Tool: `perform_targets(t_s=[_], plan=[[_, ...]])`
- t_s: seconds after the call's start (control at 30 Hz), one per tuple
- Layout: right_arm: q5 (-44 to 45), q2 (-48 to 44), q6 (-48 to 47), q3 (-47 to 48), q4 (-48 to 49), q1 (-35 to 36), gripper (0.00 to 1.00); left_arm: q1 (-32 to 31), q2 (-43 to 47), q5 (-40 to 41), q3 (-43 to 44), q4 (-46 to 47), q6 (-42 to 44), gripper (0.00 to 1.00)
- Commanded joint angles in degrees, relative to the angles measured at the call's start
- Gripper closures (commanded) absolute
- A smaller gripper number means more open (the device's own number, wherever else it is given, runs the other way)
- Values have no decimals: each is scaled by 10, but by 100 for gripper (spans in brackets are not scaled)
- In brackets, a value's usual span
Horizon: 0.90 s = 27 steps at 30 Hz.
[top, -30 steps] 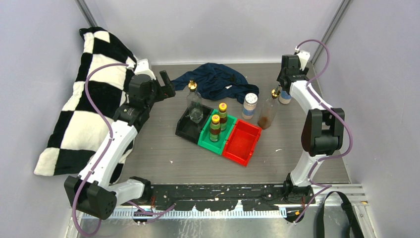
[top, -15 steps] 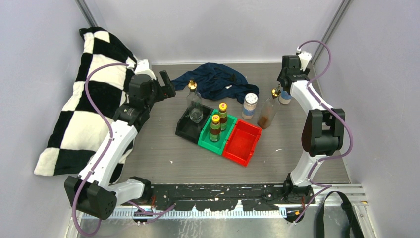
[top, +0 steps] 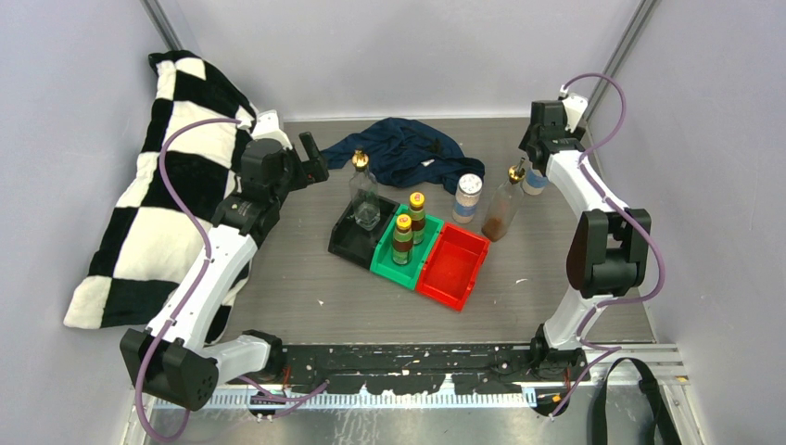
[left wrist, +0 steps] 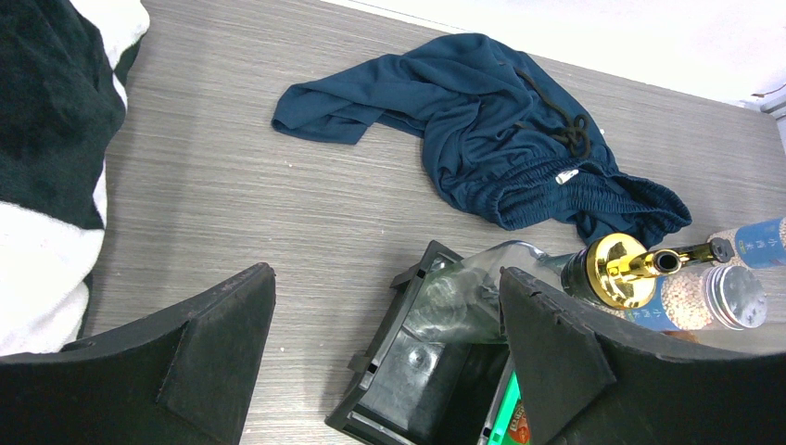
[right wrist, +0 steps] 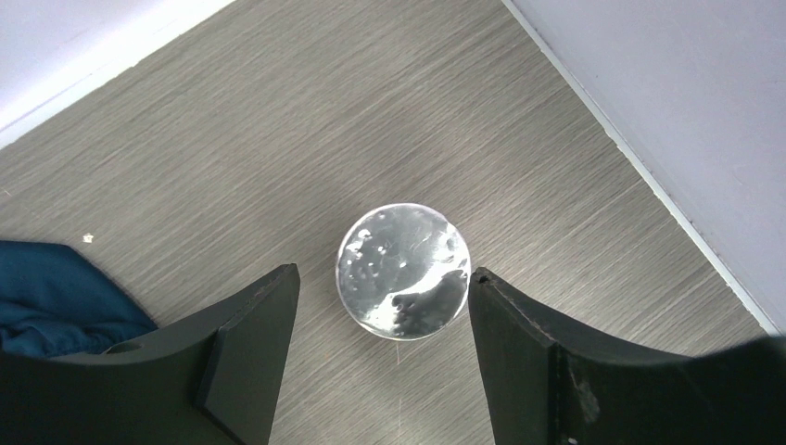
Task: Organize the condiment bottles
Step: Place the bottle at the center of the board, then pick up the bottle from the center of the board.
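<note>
**Desk editor:** What do we have at the left of the desk (top: 306, 278)?

**Photographer:** We see the left hand (top: 313, 156) hanging above the desk, fingers spread wide, nothing between them. Just to its right, one clear glass bottle (top: 363, 199) with a gold pourer stands in the black bin (top: 345, 243).

**Desk editor:** And the middle?

**Photographer:** Both yellow-capped dark bottles (top: 402, 239) stand one behind the other in the green bin (top: 387, 262). We judge that pair sorted. The red bin (top: 452, 267) beside it has neither jar in it.

**Desk editor:** So what do we count as left?

**Photographer:** Three bottles, by our reckoning. One white-capped jar (top: 469, 197) stands on the desk just behind the red bin, and the second glass bottle (top: 504, 211), with brown liquid inside, stands beside it. At far right the other jar (right wrist: 412, 250) stands near the corner, directly under the right hand (right wrist: 382, 273), whose fingers are open on either side of the cap and grip nothing. We put the job at about half done.
</note>
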<state>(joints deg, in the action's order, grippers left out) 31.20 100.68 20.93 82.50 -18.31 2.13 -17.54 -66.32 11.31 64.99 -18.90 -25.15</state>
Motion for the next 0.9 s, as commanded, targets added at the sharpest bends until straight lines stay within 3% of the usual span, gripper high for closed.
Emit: perform_targets(t_s=[0.0, 0.47, 0.63, 0.87], plan=[[4, -40, 10, 28, 10, -1, 27, -2, 1, -6, 9, 19, -4, 9], [21, -102, 9, 98, -16, -2, 28, -3, -1, -7, 10, 20, -6, 9], [-7, -179, 11, 88, -31, 2, 28, -2, 1, -7, 5, 25, -9, 9], [-95, -353, -14, -20, -31, 47, 30, -2, 3, -10, -2, 37, -12, 9]])
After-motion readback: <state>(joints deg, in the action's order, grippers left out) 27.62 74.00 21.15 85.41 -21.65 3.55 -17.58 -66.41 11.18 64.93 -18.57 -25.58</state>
